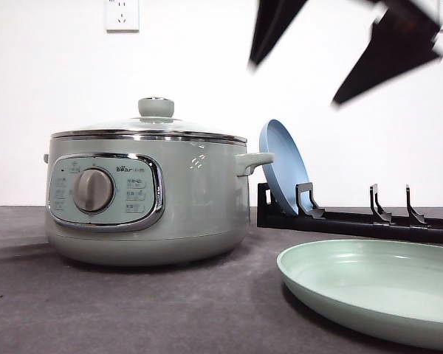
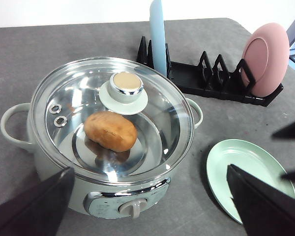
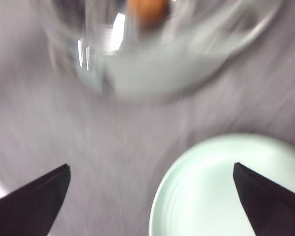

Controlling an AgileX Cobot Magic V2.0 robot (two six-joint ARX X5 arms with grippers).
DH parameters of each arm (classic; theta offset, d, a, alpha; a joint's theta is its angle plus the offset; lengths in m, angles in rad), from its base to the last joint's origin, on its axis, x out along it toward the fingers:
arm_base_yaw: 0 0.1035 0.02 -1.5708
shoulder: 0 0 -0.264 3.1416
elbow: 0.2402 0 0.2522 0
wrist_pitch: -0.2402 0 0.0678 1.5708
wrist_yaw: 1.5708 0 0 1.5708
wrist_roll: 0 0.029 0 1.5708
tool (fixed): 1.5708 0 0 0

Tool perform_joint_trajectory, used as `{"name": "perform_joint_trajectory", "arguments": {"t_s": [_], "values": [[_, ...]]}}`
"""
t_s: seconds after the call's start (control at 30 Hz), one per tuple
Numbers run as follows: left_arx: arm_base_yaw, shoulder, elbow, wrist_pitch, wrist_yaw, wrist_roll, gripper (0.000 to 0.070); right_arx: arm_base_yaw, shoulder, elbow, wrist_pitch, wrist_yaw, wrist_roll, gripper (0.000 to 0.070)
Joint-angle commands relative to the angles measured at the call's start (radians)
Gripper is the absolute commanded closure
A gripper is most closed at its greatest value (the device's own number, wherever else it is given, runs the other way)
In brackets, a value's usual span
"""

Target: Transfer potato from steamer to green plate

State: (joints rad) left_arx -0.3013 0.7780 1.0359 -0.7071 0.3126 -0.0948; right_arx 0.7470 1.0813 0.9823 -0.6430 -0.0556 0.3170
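A white wall (image 1: 52, 88) with a socket (image 1: 122, 13) backs a dark grey surface (image 1: 133, 310). On it stands the steamer (image 1: 148, 199), lid (image 2: 113, 115) on, its dial facing the front camera. Through the glass, the potato (image 2: 110, 131) lies inside on the steamer's floor, beside the knob (image 2: 124, 88). Behind the steamer runs a black rack (image 2: 211, 81), holding a blue plate (image 1: 283, 166) upright at one end and a pink plate (image 2: 265, 58) at the other. The green plate (image 1: 376, 287) lies flat, bare, near the steamer's right. The left fingers (image 2: 37, 206) hang above the steamer, spread wide, holding nothing. The right fingers (image 3: 34, 201), blurred, are also wide apart and hold nothing, above the surface between steamer and green plate.
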Motion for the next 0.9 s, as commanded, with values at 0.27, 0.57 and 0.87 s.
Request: {"name": "perform_joint_trajectory", "arguments": {"t_s": [0.27,0.57,0.87], "values": [[-0.014,0.007,0.022,0.009,0.003,0.014,0.0069,-0.243,-0.262,0.019,-0.102,-0.115,-0.087,0.0000],[-0.014,0.028,0.022,0.008,0.003,0.022,0.0068,-0.265,-0.443,0.019,-0.200,-0.184,-0.115,0.0000],[-0.019,0.097,0.070,-0.031,0.003,0.049,0.0069,-0.265,-0.520,0.019,-0.214,-0.183,-0.115,0.0000]]}}
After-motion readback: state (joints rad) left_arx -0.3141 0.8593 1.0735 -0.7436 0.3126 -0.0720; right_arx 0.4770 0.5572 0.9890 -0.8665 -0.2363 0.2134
